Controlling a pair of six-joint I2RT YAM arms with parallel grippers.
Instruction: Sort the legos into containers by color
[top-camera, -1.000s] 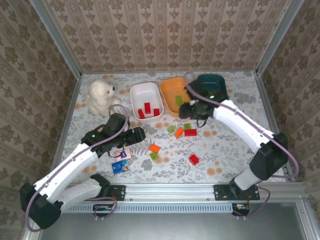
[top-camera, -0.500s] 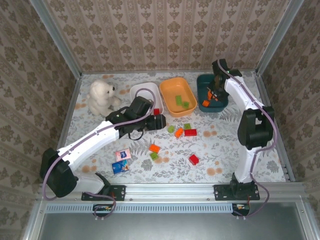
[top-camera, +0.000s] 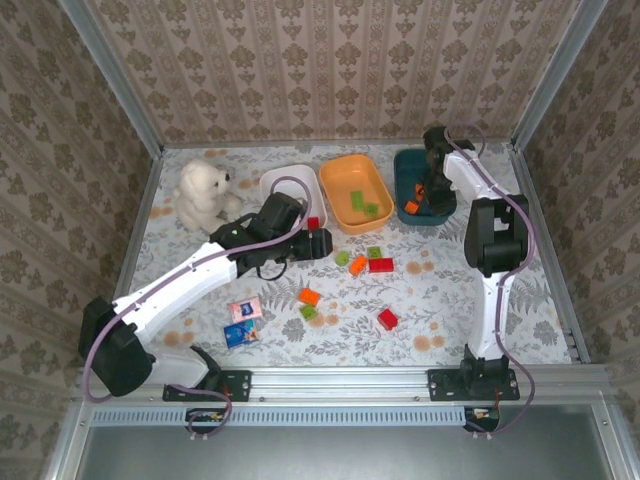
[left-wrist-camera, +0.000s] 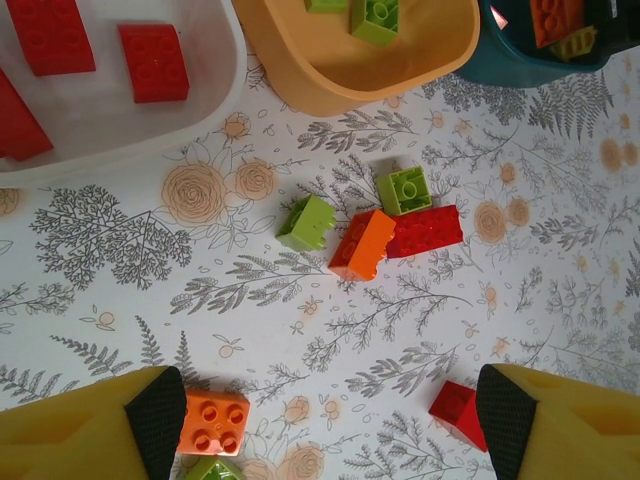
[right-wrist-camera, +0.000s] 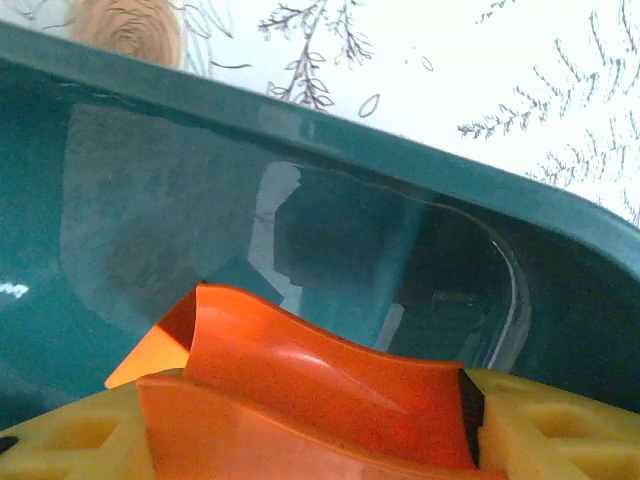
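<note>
Left gripper (left-wrist-camera: 332, 418), mine: jaws wide apart, nothing held, low in frame. Just beyond it, loose legos (left-wrist-camera: 362, 243) at centre, green, orange and red, touching in a cluster. Top left, white bin (left-wrist-camera: 120, 135) with red bricks; orange bin (left-wrist-camera: 330, 85) with green ones. Right gripper (right-wrist-camera: 305, 445) clamps an orange brick (right-wrist-camera: 300, 370), apparently inside the teal bin (right-wrist-camera: 250, 220).

Right tool (top-camera: 431, 192) over teal bin (top-camera: 401, 170), left tool (top-camera: 323, 243) beside white bin (top-camera: 268, 190), loose legos (top-camera: 380, 265) on floral table (top-camera: 450, 290)
</note>
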